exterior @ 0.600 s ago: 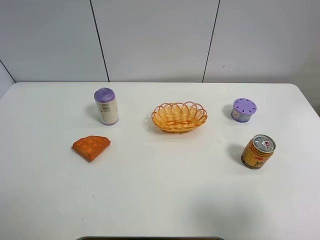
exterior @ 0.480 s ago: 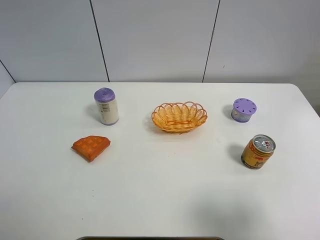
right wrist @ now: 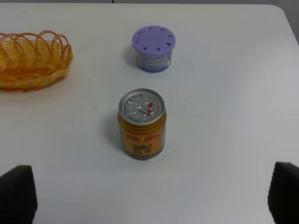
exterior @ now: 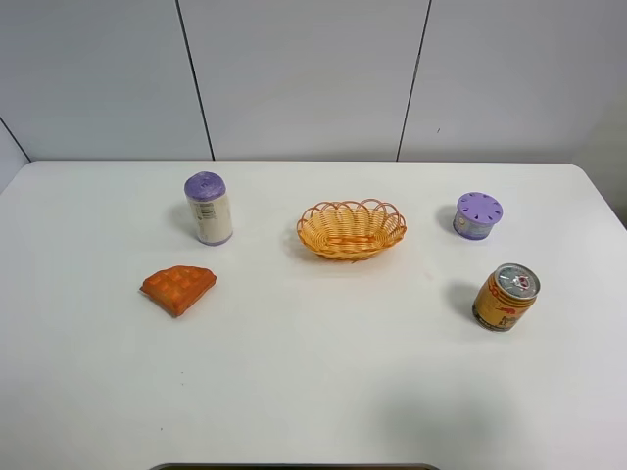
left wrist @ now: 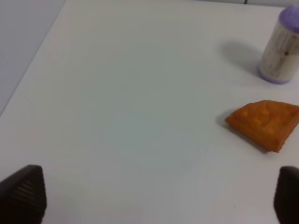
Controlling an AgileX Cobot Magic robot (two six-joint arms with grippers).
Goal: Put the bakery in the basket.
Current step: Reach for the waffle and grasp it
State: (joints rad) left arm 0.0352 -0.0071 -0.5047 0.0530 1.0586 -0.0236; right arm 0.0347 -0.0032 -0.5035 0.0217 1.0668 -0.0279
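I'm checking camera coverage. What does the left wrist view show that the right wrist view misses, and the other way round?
Only the left wrist view: the waffle piece and a purple-capped cylinder. Only the right wrist view: part of the basket, a gold can and a purple-lidded jar. Both: the white table, and each arm's own claw, the left claw and the right claw, fingertips wide apart with nothing between.

1. Table (exterior: 313, 392): white, smooth, matt w/ faint sheen.
2. Bakery (exterior: 178, 288), ahead of left fingers (left wrist: 23, 193): matt, grid-dented top.
3. Left fingers: black, matt, finely ribbed.
4. Basket (exterior: 352, 229): woven strands, slight gloss.
5. Can (exterior: 506, 297), ahead of right fingers (right wrist: 17, 193): shiny metal, red-marked silver top.
6. Tub (exterior: 477, 214): purple lid, plastic-looking, matt.
7. Canister (exterior: 209, 208): paper-like label, matt purple cap.
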